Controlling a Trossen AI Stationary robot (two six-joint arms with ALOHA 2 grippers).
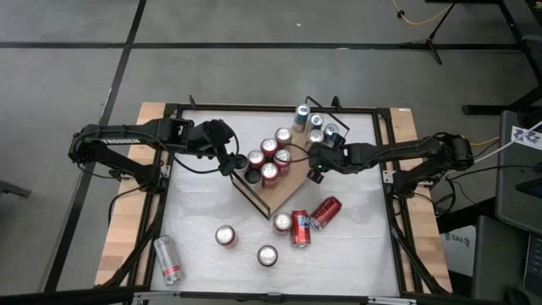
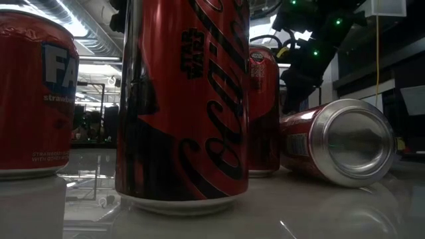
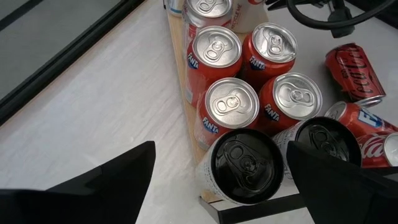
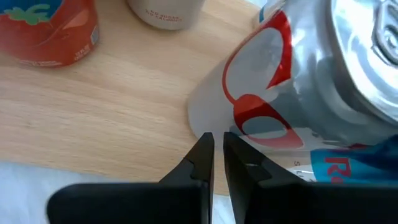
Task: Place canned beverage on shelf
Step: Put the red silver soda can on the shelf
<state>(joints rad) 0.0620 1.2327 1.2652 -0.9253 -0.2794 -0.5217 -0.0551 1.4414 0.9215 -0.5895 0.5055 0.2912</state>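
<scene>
**Cans on shelf, both arms at the board, neither holding**

Left to right in the high view. At 7 o'clock on the desk [image 1: 195, 169] a silver can [image 1: 168, 259] lies on its side, untouched. My left gripper [image 1: 227, 157] sits at about 9 o'clock of the shelf [image 1: 284, 196], fingers [image 3: 118, 180] spread wide, nothing between them; in the left wrist view they straddle one of the two black-topped cans [image 3: 244, 165] at the board's near end without touching it. The red Fanta cans [image 3: 231, 109] stand packed behind it on the wood.

Loose cans remain at 6 o'clock of the shelf: two upright [image 1: 225, 235], one more [image 1: 268, 255], and two red ones lying down [image 1: 326, 212].

My right gripper [image 1: 315, 161] is at 3 o'clock of the shelf, fingers [image 4: 202, 163] pinched shut and empty, tip just beside a silver-and-red can [image 4: 292, 81] on the board; can't tell if touching.

I judge this as a reset between placements. To do the next pick well: lift the left arm clear straight up so the open fingers don't clip the black-topped cans, take an upright loose can first, grip mid-body, set it in the free wood.
</scene>
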